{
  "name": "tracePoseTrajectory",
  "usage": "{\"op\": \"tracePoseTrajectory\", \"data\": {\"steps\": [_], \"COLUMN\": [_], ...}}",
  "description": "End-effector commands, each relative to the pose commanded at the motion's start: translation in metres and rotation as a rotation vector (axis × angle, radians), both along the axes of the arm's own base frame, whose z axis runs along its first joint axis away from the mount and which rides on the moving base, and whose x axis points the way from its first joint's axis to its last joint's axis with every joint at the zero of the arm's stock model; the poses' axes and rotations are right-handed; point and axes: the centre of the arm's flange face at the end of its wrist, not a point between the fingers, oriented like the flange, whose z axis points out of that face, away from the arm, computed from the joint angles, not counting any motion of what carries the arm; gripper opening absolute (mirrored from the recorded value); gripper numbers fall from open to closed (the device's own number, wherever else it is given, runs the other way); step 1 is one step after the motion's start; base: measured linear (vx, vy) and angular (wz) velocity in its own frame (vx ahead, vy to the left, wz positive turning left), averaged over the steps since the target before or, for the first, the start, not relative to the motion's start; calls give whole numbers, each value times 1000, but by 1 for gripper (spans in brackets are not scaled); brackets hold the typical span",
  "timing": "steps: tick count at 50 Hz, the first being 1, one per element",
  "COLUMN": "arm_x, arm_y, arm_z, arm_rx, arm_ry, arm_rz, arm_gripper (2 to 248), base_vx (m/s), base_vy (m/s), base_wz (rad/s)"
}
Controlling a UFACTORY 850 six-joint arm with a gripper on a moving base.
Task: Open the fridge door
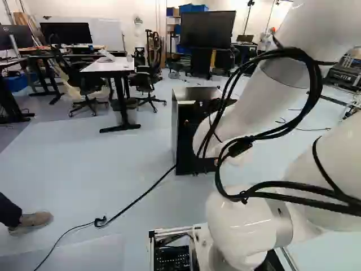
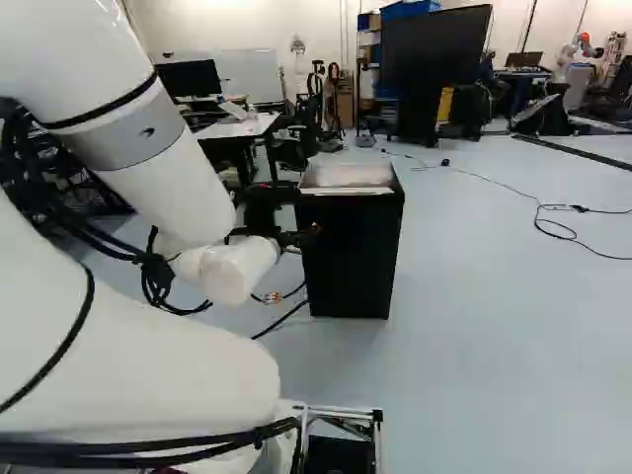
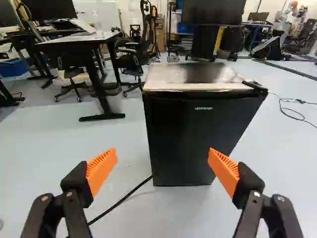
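fridge door (image 3: 198, 136) is seen upright ahead of the jaws, which are spread wide with nothing pinched. the side edge (image 3: 149, 134) nearer the black cable (image 3: 121, 201) should be sought, since hinging is perhaps done under the dark corner cap (image 3: 255, 86).

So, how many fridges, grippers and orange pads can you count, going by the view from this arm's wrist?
Fridge: 1
Gripper: 1
Orange pads: 2
Total: 4
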Motion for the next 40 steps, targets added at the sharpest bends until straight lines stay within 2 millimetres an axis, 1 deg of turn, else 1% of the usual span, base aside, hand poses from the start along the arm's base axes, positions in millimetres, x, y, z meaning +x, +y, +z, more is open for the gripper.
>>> {"op": "tracePoseTrajectory", "data": {"steps": [19,40], "arm_x": [2,17], "arm_y": [0,0], "arm_z": [0,2], "arm_rx": [0,0], "arm_ry": [1,7], "arm_rz": [0,1], "arm_gripper": [247,247], "base_vx": [0,0], "base_vy": [0,0], "base_wz": [0,0]}}
